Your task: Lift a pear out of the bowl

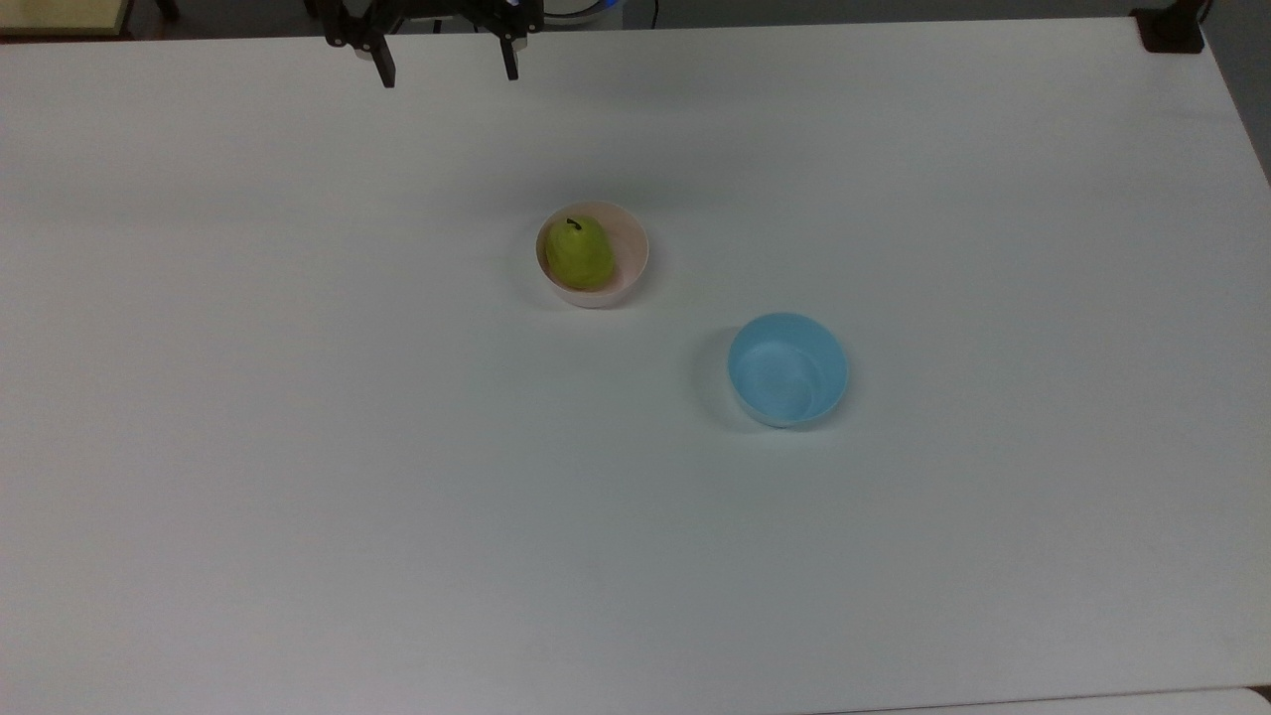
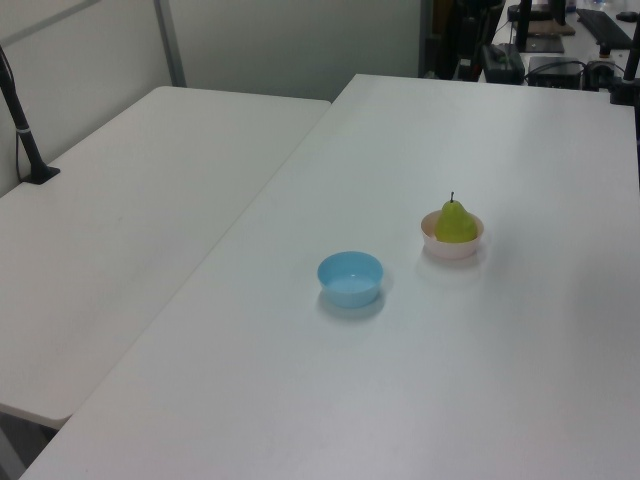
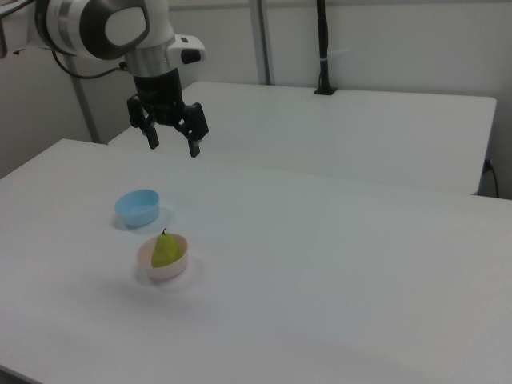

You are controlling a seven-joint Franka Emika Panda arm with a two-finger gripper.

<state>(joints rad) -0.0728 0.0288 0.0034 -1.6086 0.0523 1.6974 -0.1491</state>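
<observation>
A small yellow-green pear (image 1: 579,254) with a short dark stem sits against the pale pink inside of a small round bowl (image 1: 630,245), whose outside looks whitish. A light blue round bowl (image 1: 787,369) shows a paler, faintly whitish floor. Both rest on a plain white table (image 1: 298,447). The black two-finger gripper (image 3: 171,142) hangs from a white arm (image 3: 104,24) with grey and black joints.

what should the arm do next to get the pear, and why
Probably carry the open end effector across to above the small yellow-green pear before lowering. The pear sits stem-up in the pale pink round bowl, untouched, while the end effector hangs high by the white table's far edge in the top view, well away from the bowl.
</observation>
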